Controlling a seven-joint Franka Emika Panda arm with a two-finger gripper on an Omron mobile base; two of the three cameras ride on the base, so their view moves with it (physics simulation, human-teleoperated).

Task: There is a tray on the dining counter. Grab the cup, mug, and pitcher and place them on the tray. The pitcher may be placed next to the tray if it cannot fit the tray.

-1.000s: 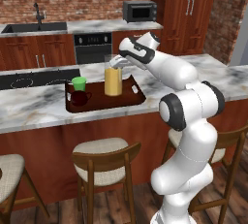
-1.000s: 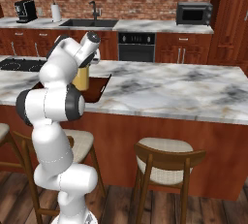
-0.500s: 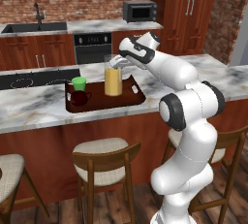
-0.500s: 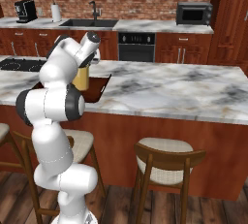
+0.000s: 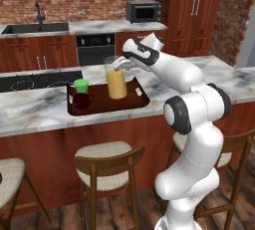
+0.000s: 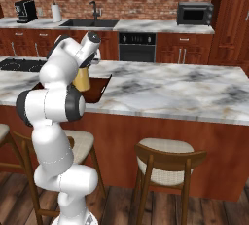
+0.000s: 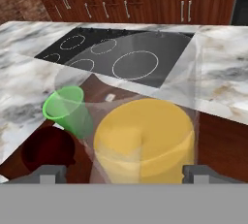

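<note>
Your hand view shows the gripper [image 7: 121, 172] spread wide around the clear cylindrical pitcher [image 7: 145, 136]; its fingers are hidden at upper centre of the left base view.

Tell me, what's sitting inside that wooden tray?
The tray holds the green cup, the maroon mug and the tall pitcher. The tray floor around them is bare.

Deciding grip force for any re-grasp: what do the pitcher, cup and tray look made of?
Pitcher: clear glass or hard plastic; the cooktop shows through its wall, yellow-orange inside.
Cup: translucent green plastic, by its see-through rim.
Tray: dark reddish-brown wood, matte.
</note>
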